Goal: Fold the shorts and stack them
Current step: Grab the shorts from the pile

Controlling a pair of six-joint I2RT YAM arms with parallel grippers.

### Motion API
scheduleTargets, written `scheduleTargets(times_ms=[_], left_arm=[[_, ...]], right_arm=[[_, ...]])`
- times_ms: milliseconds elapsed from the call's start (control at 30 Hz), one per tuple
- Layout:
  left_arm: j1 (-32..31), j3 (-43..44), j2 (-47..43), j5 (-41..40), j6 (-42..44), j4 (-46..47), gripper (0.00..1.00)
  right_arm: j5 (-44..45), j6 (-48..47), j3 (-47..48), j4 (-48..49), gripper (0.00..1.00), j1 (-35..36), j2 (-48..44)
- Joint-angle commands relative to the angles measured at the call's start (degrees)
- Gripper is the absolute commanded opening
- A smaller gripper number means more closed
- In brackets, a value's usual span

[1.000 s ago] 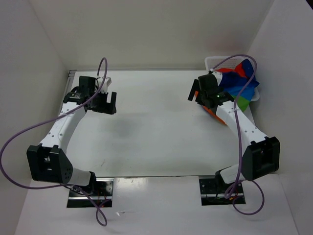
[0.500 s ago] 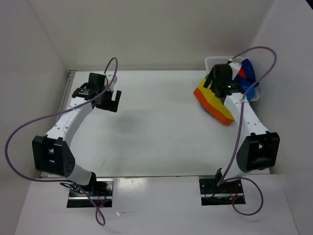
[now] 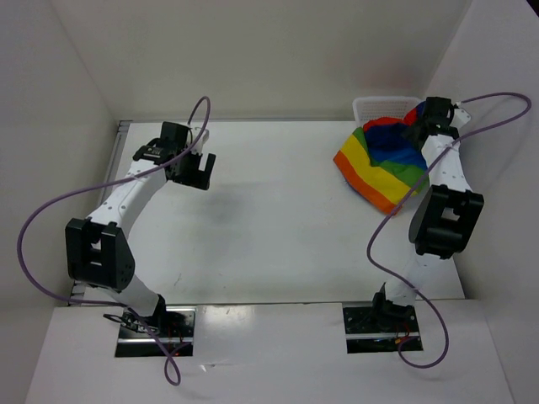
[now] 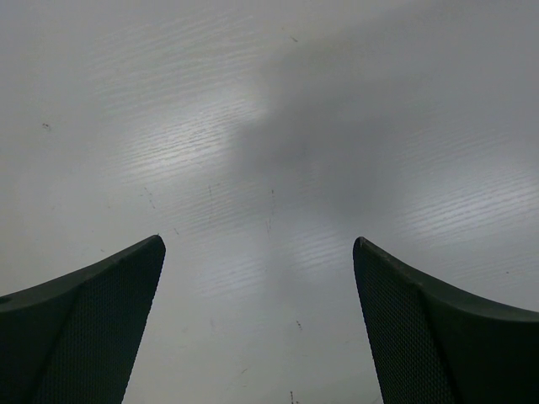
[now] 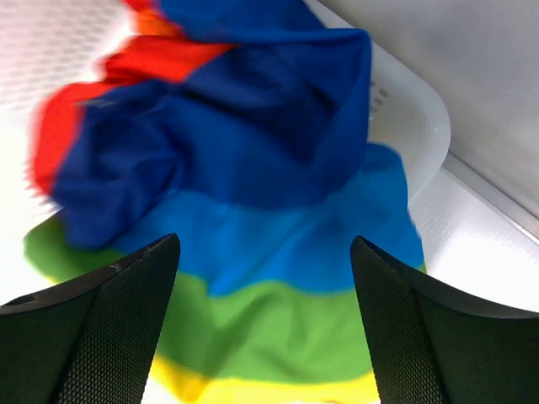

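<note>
The shorts (image 3: 381, 162) are a crumpled rainbow-striped heap at the back right, partly spilling out of a white basket (image 3: 376, 104) onto the table. In the right wrist view the shorts (image 5: 253, 168) show dark blue, blue, green and yellow bands under the fingers. My right gripper (image 3: 417, 128) (image 5: 265, 240) hovers open over their far right edge, with nothing between its fingers. At the back left, my left gripper (image 3: 199, 171) (image 4: 259, 240) stands open above bare table.
The white basket's rim (image 5: 414, 118) lies just beyond the shorts, close to the right wall (image 3: 497, 126). White walls close in the table (image 3: 269, 227) at the back and on both sides. Purple cables loop off both arms.
My right arm has swung from in front of the shorts to their far right side, uncovering them. The left arm has shifted slightly right.
</note>
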Motion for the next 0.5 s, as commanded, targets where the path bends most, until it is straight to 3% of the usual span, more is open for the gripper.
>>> scheduleTargets(times_ms=[0,100,200,333,367,467], left_arm=[[-0.2,3.0,0.6,1.7,0.2,1.8,0.99],[-0.2,3.0,1.1,1.7,0.2,1.8,0.99],[-0.2,3.0,1.1,1.7,0.2,1.8,0.99],[-0.2,3.0,1.7,1.2,0.2,1.8,0.99],[-0.2,2.4,1.7,1.2,0.2,1.8,0.99],[-0.2,2.4,2.3,1.2,0.2,1.8,0.99]], right_arm=[[0.4,1.3,5.2,-3.1,0.85,-0.3,4.4],[2.0,2.1,7.6,-4.2,0.79,-1.4,7.8],[3.4,2.1,8.2,-4.2,0.67,-1.9,9.1],[4.0,3.2,8.2,-3.4,0.30,-1.9,8.6],[4.0,3.2,8.2,-2.9,0.15,-1.1,7.8],[4.5,3.2,8.2,-2.9,0.00,1.0,5.6]])
